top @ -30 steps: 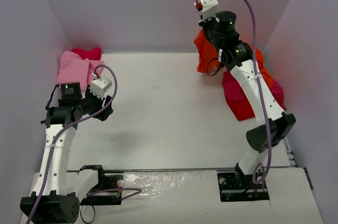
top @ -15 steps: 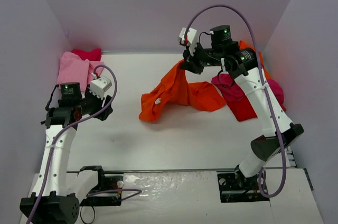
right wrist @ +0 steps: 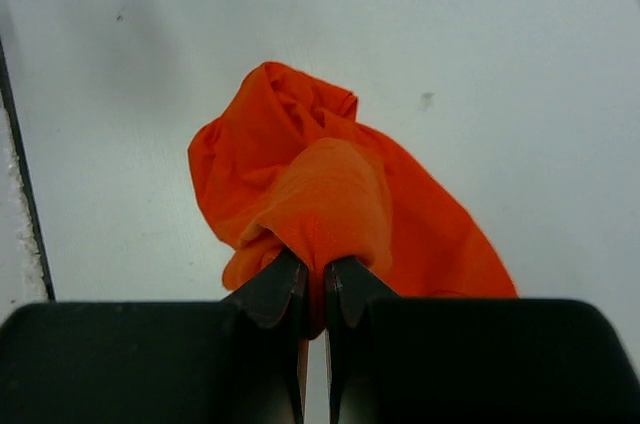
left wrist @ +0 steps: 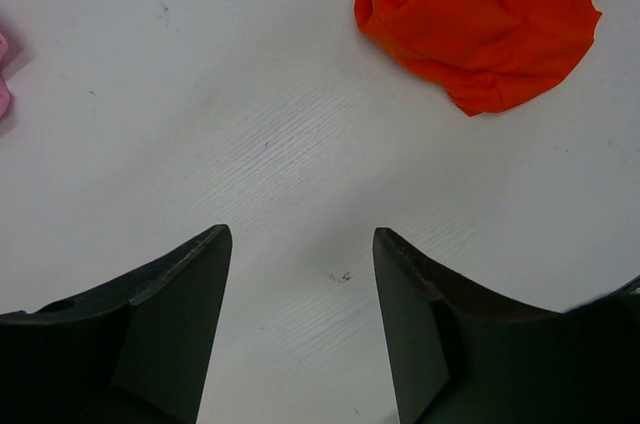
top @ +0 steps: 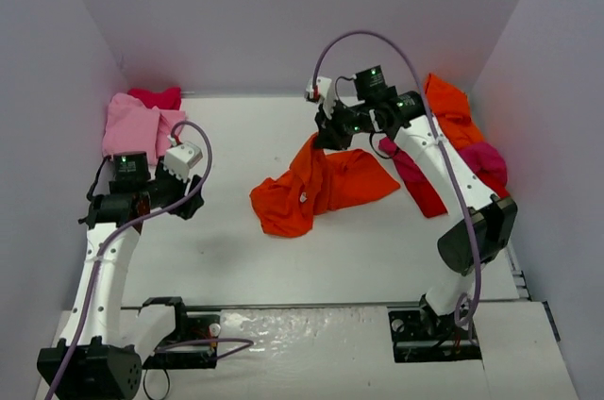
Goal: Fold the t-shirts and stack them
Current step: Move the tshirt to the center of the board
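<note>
Tabletop (top: 255,136) centre now holding orange shirt (top: 311,188), hauled off right pile (top: 448,103).
Bunched cloth clamped in right gripper (right wrist: 313,279); left gripper (left wrist: 300,244) apart, empty. Spreading flat next, probably.

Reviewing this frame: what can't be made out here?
- Top view: the right arm covers the right pile, so its shirts can't be counted.
- Top view: the pink shirt hides most of the red shirt.
- Left wrist view: the top edge cuts off the orange shirt; the left edge leaves only a sliver of pink.
- Right wrist view: bunched cloth hides which part the right gripper pinches.
</note>
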Motion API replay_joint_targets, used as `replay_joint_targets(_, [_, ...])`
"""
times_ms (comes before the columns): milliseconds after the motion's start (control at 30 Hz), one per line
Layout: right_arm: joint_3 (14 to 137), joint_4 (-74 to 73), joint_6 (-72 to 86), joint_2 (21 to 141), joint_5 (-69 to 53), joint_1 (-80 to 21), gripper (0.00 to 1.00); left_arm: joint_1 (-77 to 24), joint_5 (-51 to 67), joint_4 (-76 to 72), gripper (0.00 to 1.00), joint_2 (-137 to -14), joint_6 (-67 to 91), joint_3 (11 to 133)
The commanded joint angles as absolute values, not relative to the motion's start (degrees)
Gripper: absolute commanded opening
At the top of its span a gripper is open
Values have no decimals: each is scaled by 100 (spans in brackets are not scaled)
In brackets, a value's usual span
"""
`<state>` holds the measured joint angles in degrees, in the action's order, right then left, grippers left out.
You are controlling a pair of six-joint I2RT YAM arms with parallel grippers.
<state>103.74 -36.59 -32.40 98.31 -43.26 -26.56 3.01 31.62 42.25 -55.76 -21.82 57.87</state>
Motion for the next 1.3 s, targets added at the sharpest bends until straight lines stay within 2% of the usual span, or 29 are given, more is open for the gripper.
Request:
replay_joint_targets(0, [10087, -3496, -3370, 9712, -4941, -3145, 0, 290, 3364, 3938, 56, -5388, -2153, 5709])
replay_joint_targets(200, [9824, -4173, -4233, 9680, -3909, -4327, 0, 271, 3373, 4056, 56, -5525, -2158, 5980])
replay_joint_targets(367, [9809, -4162, -4333, 9635, -3167, -4370, 2, 146, 3239, 4392, 56, -5897, -2367, 6663])
replay_joint_targets(400, [9812, -4141, -4335, 9581, -3089, -4377, 9, 132, 3256, 4360, 56, -5940, -2382, 6711])
replay_joint_targets(433, [9832, -4066, -4302, 9571, -2914, -4375, 24, 126, 3269, 4329, 56, -5983, -2376, 6730])
replay_joint_targets(467, [9852, -3883, -4157, 9532, -2520, -4365, 77, 100, 3265, 4193, 58, -6047, -2341, 6722])
replay_joint_targets(667, [9633, -3138, -3976, 9421, -977, -4109, 87, -455, 3016, 3798, 66, -6599, -2120, 6803])
replay_joint_targets(833, [9336, -2154, -3630, 9151, -181, -3353, 90, -1254, 2735, 4102, 66, -7080, -2415, 7099])
replay_joint_targets(1000, [8448, -1765, -3900, 9072, 629, -2907, 93, -2052, 2539, 4555, 66, -7616, -2530, 7560])
replay_joint_targets(1067, [8020, -1688, -4007, 8988, 657, -2816, 84, -2277, 2589, 4558, 66, -7725, -2510, 7660])
replay_joint_targets(1200, [7406, -1419, -4218, 8924, 1247, -2642, 84, -2357, 2664, 4510, 66, -7982, -2435, 7638])
replay_joint_targets(1267, [7170, -1173, -4180, 9091, 1655, -2356, 76, -2437, 2697, 4584, 66, -8116, -2448, 7655])
